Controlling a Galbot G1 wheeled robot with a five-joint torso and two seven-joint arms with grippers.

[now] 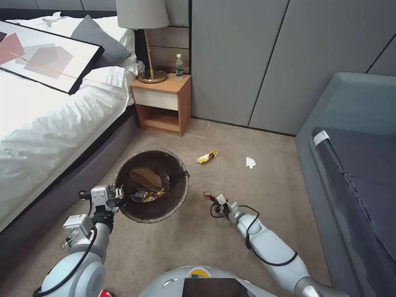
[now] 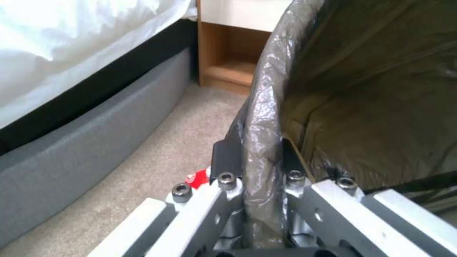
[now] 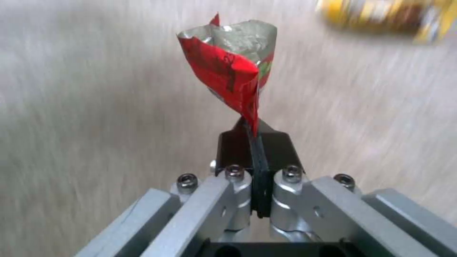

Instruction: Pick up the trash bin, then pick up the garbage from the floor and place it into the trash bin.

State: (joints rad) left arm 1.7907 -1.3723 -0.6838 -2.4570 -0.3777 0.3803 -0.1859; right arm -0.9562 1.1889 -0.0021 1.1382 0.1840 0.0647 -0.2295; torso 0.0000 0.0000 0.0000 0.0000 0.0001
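Both grippers clamped — left gripper [image 2: 255, 160] on trash bin [image 1: 152, 185] rim, right gripper [image 3: 255, 142] on red wrapper [image 3: 228, 67] — bed [image 1: 49, 136] alongside

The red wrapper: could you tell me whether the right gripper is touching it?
Touching. In the right wrist view, the right gripper has its black fingers shut on the red wrapper, pinching its lower corner.

My black fingers [image 3: 235, 150] pinch a red wrapper [image 3: 228, 67] with a silver foil inside. The bin's bag [image 2: 257, 107] is dark brown-black and glossy. On the beige carpet [image 1: 231, 243] lie a yellow-and-brown wrapper [image 1: 207, 156] and a white tissue scrap [image 1: 250, 162].
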